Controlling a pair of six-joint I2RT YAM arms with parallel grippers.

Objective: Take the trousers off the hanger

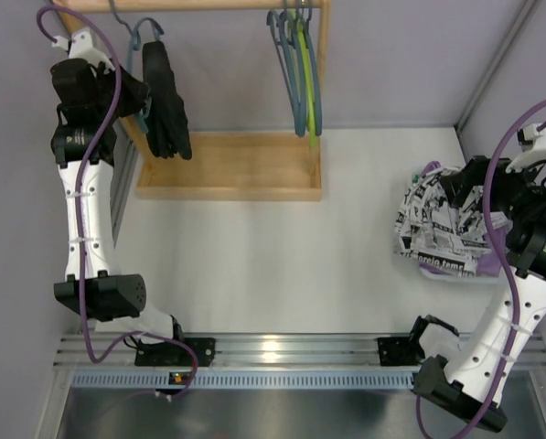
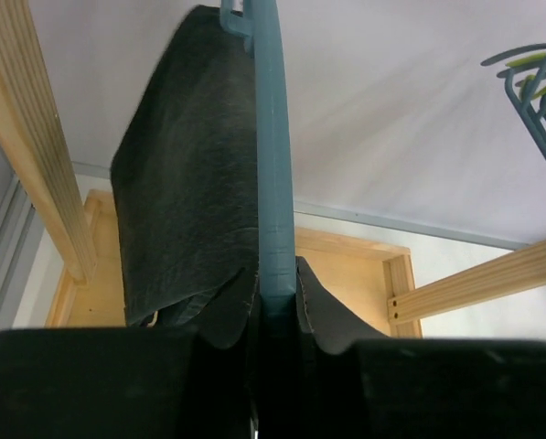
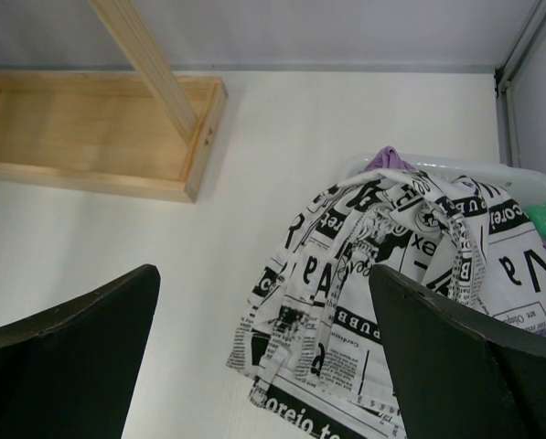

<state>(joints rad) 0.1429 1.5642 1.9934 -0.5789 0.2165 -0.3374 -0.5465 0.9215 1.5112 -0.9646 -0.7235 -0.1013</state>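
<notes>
The black trousers [image 1: 167, 101] hang limp over a teal hanger [image 1: 144, 41] on the wooden rail at the back left. My left gripper [image 1: 135, 99] is beside them, shut on the hanger's teal bar [image 2: 273, 183]. In the left wrist view the black trousers [image 2: 186, 183] drape just left of that bar, and my left gripper [image 2: 274, 294] has its jaws pressed on the bar from both sides. The printed white trousers [image 1: 442, 229] lie heaped at the right over a purple garment [image 3: 387, 157]. My right gripper [image 3: 263, 270] hovers open above the printed trousers [image 3: 382, 302], holding nothing.
Several empty teal and green hangers [image 1: 295, 73] hang on the rail's right end. The wooden rack base [image 1: 227, 165] sits below, its upright post [image 3: 149, 59] in the right wrist view. A white bin [image 3: 437, 165] holds the heap and a green cloth [image 3: 542, 215].
</notes>
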